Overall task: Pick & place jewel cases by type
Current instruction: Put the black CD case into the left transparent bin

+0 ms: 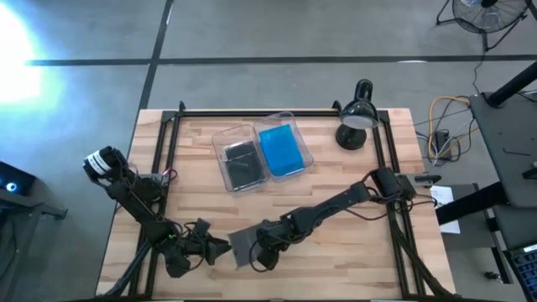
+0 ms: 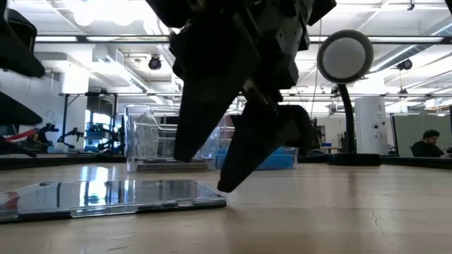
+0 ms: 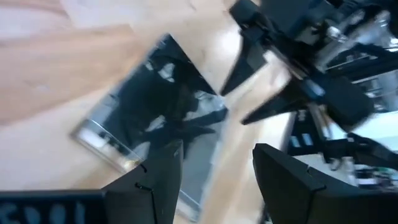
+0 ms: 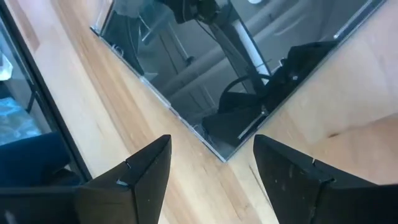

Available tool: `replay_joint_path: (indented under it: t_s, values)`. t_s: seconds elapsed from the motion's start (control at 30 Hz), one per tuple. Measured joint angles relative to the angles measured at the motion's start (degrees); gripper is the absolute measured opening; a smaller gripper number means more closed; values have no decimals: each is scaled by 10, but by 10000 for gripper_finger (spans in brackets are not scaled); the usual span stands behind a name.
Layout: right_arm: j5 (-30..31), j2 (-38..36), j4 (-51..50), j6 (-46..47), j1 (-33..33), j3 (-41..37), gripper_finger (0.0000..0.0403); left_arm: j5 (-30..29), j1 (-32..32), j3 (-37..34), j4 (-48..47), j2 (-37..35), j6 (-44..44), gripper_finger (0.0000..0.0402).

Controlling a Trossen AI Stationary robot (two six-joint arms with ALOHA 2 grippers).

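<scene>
Grey floor [image 1: 252,33] (ceiling lights [image 2: 106,10] overhead)

Two clear trays [image 1: 225,139] are set side by side near the middle of the wooden table [image 1: 336,180]. A black desk lamp [image 1: 357,117] is placed beside the trays, toward the table's far right corner. A seated person [image 2: 427,144] is seen in the room beyond the table.
</scene>
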Motion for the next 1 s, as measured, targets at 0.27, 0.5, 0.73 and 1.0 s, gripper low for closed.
replay_joint_path:
  t_s: [0.27,0.5,0.73,1.0]
  values:
    - [-20,-14,-3,65,33,0,224,127,91,0,-89,0,44,176]
    - [-36,-10,72,198,54,0,224,205,188,-1,-104,0,177,176]
    - [16,6,93,278,46,0,224,317,253,-1,-96,-1,290,176]
    - [25,29,102,311,37,0,224,340,257,-1,-40,9,300,176]
